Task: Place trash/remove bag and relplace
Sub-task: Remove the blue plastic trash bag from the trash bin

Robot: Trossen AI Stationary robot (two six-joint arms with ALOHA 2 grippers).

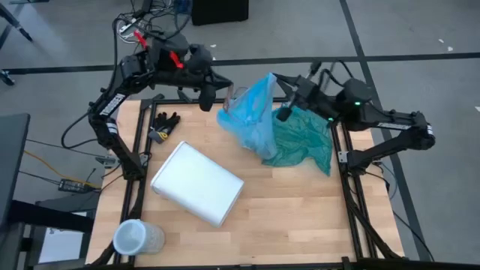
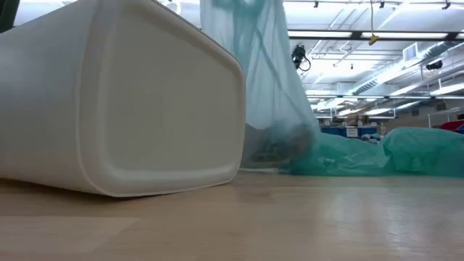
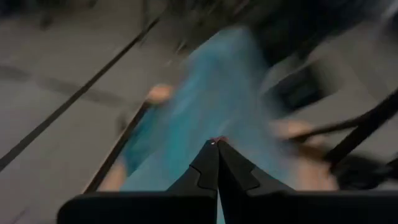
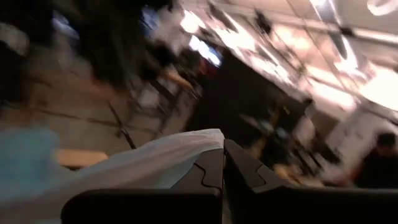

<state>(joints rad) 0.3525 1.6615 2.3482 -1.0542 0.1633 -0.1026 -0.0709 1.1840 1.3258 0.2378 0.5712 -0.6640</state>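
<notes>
Both arms have the light blue bag [image 1: 251, 120] hoisted up off the table [image 1: 300, 210], over the far part of the wood. The right gripper [image 1: 284, 114] is closed tight on the bag's upper edge; in its wrist view a pale fold of the plastic comes out from between the shut fingers [image 4: 208, 168]. The left gripper [image 1: 205, 100] sits on the other side of the bag, just beside its top; its fingers [image 3: 214, 165] are pressed together, and I cannot tell for sure whether any film is caught between them. The bag hangs stretched below and between the two grippers, and in the low view there is dark trash [image 2: 279, 145] settled in its bottom, which rests close to the tabletop.

Under the right gripper lies a darker teal-green bag [image 1: 304, 142], crumpled on the wood and touching the blue one. The white bin [image 1: 196, 182] is tipped on its side nearer the middle of the table, well clear of both grippers, with no liner in it. A pair of black gloves [image 1: 163, 124] lies below the left arm, and a clear plastic tub [image 1: 133, 238] stands at the near corner.

To my eye the full liner is out of the bin and being carried off. The next move calls for setting it down clear of the bin, then righting the bin and fitting the fresh bag.
</notes>
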